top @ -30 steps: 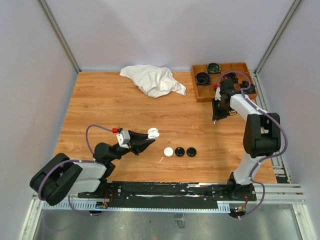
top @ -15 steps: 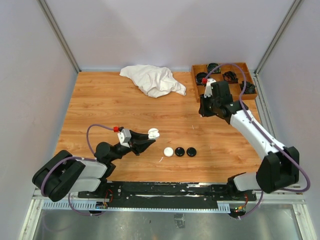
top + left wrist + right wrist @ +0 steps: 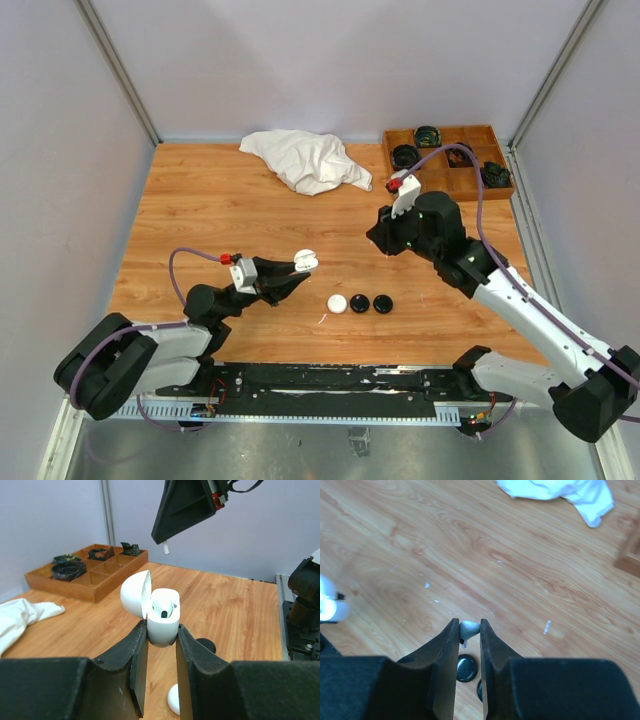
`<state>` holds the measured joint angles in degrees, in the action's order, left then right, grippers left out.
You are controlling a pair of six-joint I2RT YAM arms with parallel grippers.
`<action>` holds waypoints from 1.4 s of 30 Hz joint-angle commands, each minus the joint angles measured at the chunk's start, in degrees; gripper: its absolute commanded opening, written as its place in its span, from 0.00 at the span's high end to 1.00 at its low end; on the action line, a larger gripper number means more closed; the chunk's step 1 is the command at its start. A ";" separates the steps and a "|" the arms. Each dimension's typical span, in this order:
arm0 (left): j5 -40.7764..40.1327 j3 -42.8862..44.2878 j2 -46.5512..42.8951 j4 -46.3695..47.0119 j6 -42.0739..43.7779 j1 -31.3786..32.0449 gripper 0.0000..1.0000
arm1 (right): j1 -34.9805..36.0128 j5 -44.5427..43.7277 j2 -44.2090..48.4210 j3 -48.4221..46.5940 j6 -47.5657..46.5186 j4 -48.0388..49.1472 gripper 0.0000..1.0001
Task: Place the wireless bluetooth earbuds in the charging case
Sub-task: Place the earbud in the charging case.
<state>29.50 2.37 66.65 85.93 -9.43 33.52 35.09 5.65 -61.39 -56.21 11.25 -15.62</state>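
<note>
Nearest me, my left gripper [image 3: 162, 636] is clamped on the white charging case [image 3: 163, 620], one finger on each side of its body. Its lid [image 3: 135, 594] is swung open to the left, and one white earbud [image 3: 164, 604] sits in the well. Just beyond and to the right, three round cases [image 3: 360, 302], one white and two black, lie on the table [image 3: 200, 210]. Farther out, my right gripper [image 3: 468, 630] hangs above the wood and pinches a second earbud [image 3: 469, 627] at its fingertips, well apart from the open case. The white cloth [image 3: 305, 160] and wooden tray [image 3: 440, 185] lie farthest.
</note>
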 commanded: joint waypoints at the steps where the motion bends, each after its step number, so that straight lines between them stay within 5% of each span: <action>1: 1.26 1.58 -2.24 -1.32 2.71 0.14 1.00 | 5.78 -2.16 2.95 1.66 2.62 6.11 0.83; 20: 3.46 2.76 -5.98 -6.32 4.58 0.14 1.00 | 29.54 -14.84 2.58 3.87 1.40 19.52 0.82; 42: 4.08 3.25 -4.96 -4.17 1.33 1.27 1.00 | 34.35 -20.95 -1.46 9.82 -3.97 32.92 0.82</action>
<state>33.17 4.14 61.45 79.24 -7.55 34.33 68.51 -13.28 -62.85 -47.27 8.93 13.85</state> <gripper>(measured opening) 0.292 0.205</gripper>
